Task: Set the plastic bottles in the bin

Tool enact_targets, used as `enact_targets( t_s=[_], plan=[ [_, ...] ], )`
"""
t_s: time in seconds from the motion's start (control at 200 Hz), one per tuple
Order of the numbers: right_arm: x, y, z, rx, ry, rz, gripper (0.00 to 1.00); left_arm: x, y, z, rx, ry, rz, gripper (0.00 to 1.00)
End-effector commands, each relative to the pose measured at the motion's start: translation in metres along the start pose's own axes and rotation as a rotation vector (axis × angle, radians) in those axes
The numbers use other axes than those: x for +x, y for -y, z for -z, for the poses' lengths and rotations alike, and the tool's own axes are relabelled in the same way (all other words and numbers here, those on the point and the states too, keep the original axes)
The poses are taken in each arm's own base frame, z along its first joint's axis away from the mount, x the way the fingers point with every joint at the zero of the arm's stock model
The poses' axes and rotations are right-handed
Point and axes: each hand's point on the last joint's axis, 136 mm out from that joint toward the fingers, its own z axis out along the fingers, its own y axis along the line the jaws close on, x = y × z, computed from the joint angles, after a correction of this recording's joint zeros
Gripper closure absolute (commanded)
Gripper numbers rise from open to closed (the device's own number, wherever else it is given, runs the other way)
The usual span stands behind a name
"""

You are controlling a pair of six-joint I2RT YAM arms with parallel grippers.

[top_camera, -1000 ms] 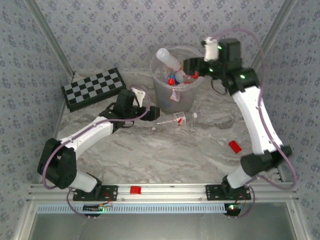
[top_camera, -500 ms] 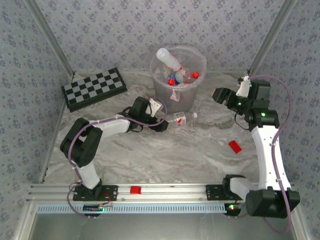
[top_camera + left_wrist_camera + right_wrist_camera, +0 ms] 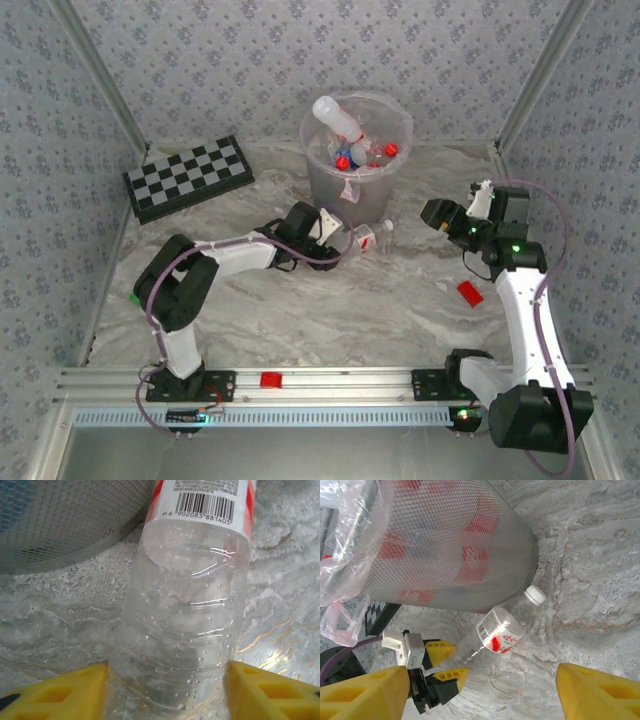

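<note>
Lifting the lone table bottle cleanly into the bin

**Top external.** One clear bottle (image 3: 364, 237) lies on its side on the marble table (image 3: 330, 310), just beside the foot of the bin (image 3: 322, 180), its cap pointing right. The left gripper (image 3: 338, 241) reaches low across the table to the bottle's base end. Other bottles (image 3: 340, 118) already fill the bin, one poking above the rim. The right gripper (image 3: 433, 213) hovers well to the right of the bin, holding nothing. A chessboard (image 3: 190, 178) lies at far left.

**Left wrist.** Both yellow fingers (image 3: 60, 695) press against the sides of the bottle's lower body, so the jaws are clamped on it. The red label sits farther out, next to the bin wall (image 3: 65, 520). The grip sits near the base, so the capped end will likely droop. Lift slowly, and tip the cap upward before clearing the rim.

**Right wrist.** The right gripper's own fingers (image 3: 365, 692) stand wide apart and empty. Beyond them the bottle's white cap (image 3: 536, 595) nearly touches the bin's mesh-patterned side. A loose clear liner (image 3: 350, 595) hangs there, so raise the bottle straight up first to avoid snagging it. Drop it where the pile is lowest.
</note>
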Motion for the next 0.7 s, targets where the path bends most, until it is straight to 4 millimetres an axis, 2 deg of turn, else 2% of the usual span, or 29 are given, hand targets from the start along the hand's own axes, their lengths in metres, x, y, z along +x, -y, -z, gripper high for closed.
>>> enact_targets(
  t_s=[0.0,0.06,0.135,0.315,0.43,0.57,0.695],
  plan=[
    [0.004,-0.008,-0.004,-0.055,0.004,-0.029,0.22,0.009,0.001,0.015,-0.015,-0.016,0.020,0.51],
    [0.012,-0.006,-0.012,-0.064,-0.010,-0.045,0.22,0.008,0.004,0.023,-0.009,0.001,0.031,0.58],
    [0.021,-0.008,-0.022,-0.098,-0.029,-0.074,0.22,0.002,0.009,0.037,0.001,0.043,0.045,0.59],
    [0.039,-0.034,-0.039,-0.257,-0.102,-0.117,0.21,-0.016,0.023,0.077,0.040,0.181,0.110,0.58],
    [0.061,-0.052,-0.047,-0.285,-0.189,-0.056,0.14,-0.027,0.038,0.099,0.104,0.290,0.149,0.57],
    [0.081,-0.081,-0.045,-0.341,-0.210,0.064,0.12,-0.037,0.065,0.116,0.185,0.336,0.141,0.55],
    [0.078,-0.097,-0.037,-0.344,-0.169,0.139,0.13,-0.055,0.090,0.134,0.252,0.404,0.122,0.55]
  ],
)
